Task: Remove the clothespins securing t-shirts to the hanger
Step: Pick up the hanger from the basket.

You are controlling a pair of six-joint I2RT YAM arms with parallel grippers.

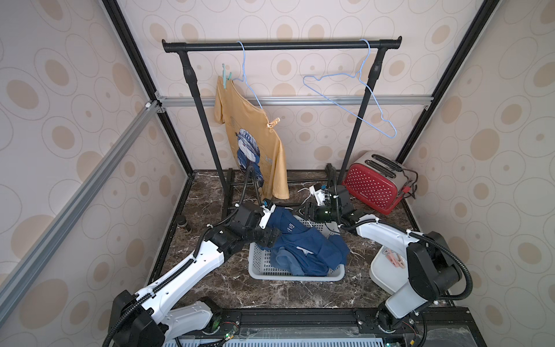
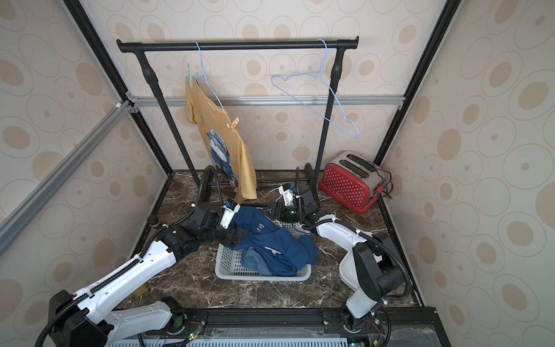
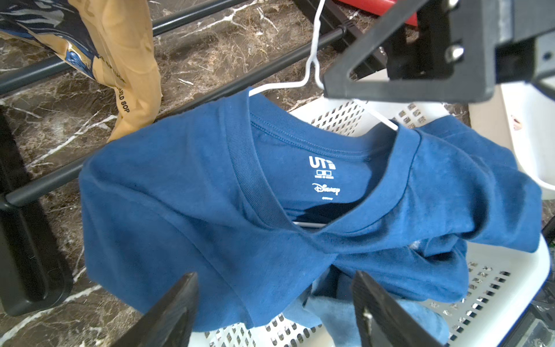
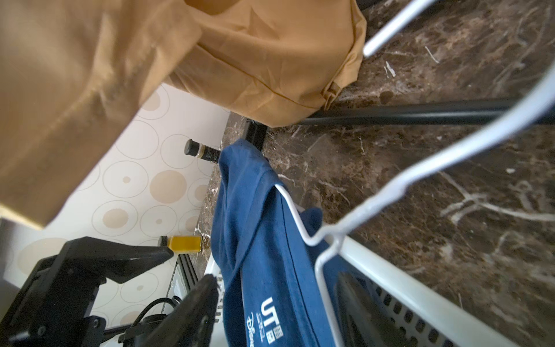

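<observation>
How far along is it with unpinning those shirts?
Done: a light-blue wire hanger hangs bare, a medium-blue t-shirt lies in the white perforated basket, and pink clothespins sit in the white tray. In hand: the left gripper and right gripper, both open, flank the navy t-shirt on its white wire hanger over the basket. To do: the mustard-yellow t-shirt hangs pinned by a teal clothespin and a tan clothespin.

Your table (image 1: 270,296) looks like polished dark brown stone with white veins. The basket (image 1: 295,277) is smooth white perforated plastic. The navy shirt (image 3: 180,195) is soft matt cloth with a ribbed collar, and the yellow shirt (image 1: 255,135) is matt cloth too. The rack (image 1: 279,45) is matt black tube. The toaster (image 1: 372,189) is glossy red with brushed metal.
</observation>
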